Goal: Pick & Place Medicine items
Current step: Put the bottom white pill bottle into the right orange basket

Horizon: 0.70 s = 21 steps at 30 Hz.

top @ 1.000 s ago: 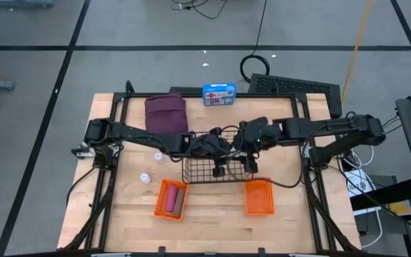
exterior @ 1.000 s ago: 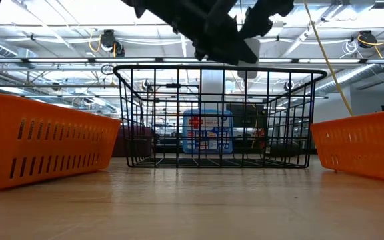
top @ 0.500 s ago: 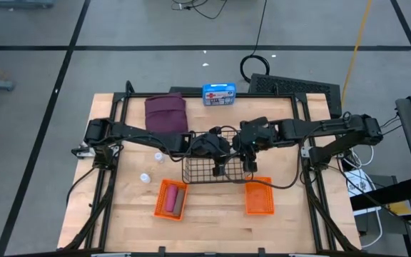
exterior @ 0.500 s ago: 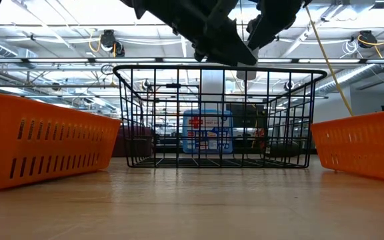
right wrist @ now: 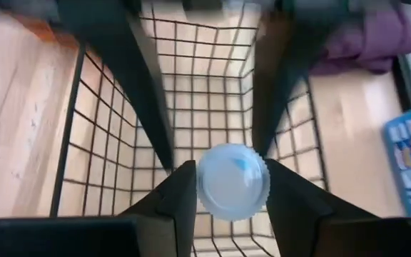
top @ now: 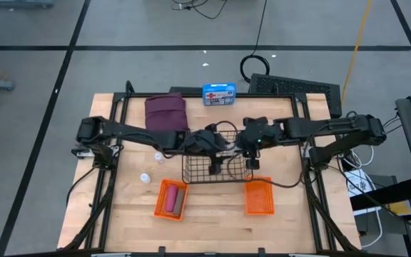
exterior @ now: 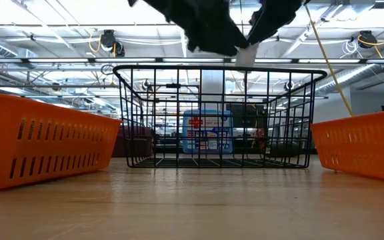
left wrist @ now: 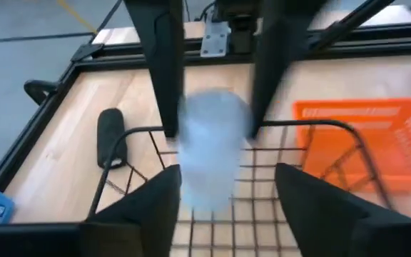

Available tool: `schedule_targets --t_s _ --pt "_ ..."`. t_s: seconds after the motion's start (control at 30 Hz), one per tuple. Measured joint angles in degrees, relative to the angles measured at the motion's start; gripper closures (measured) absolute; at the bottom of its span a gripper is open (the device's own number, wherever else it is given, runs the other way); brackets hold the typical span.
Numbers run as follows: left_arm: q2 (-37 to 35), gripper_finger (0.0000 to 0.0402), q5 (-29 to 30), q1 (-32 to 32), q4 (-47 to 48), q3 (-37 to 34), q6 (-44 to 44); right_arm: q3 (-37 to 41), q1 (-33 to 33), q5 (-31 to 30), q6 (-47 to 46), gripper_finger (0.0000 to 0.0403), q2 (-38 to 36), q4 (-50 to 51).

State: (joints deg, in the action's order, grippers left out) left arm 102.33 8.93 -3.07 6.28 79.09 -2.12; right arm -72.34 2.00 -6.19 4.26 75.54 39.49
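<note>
My two grippers meet above the black wire basket [top: 216,168]. The right gripper [right wrist: 230,196] is shut on a tiny white bottle [right wrist: 232,180], which shows in the low view as the bottle [exterior: 247,55] above the basket rim. My left gripper [left wrist: 223,207] is open, its fingers standing on either side of the blurred bottle [left wrist: 209,153]. Two more white bottles [top: 159,155] [top: 145,178] stand on the table to the basket's left. The pink cylinder [top: 173,200] and a dark piece [top: 182,194] lie in the left orange bin. The maroon pouch [top: 165,113] lies near the far edge. My right gripper pinches the white bottle between its two fingers [right wrist: 180,196], one on each side of the ribbed cap [right wrist: 223,203]. The cap's top faces my wrist camera. The fingers come from the table's right. The bottle is lifted clear above the basket.
A second orange bin [top: 259,198] sits right of the basket near the table's near edge. A blue and white box [top: 218,93] and a black flat device [top: 291,87] lie at the far edge. Bare wood lies along the near edge [top: 212,232].
My left gripper has opened beside the bottle, still over the basket. The bottle is still a little above the basket rim with my right gripper.
</note>
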Motion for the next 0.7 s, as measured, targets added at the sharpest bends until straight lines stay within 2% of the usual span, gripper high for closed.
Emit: schedule_targets --t_s 0.27,0.4,0.57,0.7 --pt "-8.27 0.0108 -2.7 0.02 5.32 -1.93 -1.78 0.02 4.95 1.69 -5.81 0.0278 -6.3 5.66" --pt "-12.39 0.0096 -3.23 0.8 3.15 -6.25 -0.49 0.69 12.03 1.84 -12.39 0.0278 -8.52 9.25" --pt "-17.29 0.009 -2.82 2.59 -4.05 -13.32 2.78 3.91 21.48 1.89 -23.02 0.0278 -9.52 11.83" --pt "-18.52 0.0093 -2.88 3.17 -8.97 -16.61 5.85 9.38 27.35 1.69 -29.68 0.0278 -9.39 8.91"
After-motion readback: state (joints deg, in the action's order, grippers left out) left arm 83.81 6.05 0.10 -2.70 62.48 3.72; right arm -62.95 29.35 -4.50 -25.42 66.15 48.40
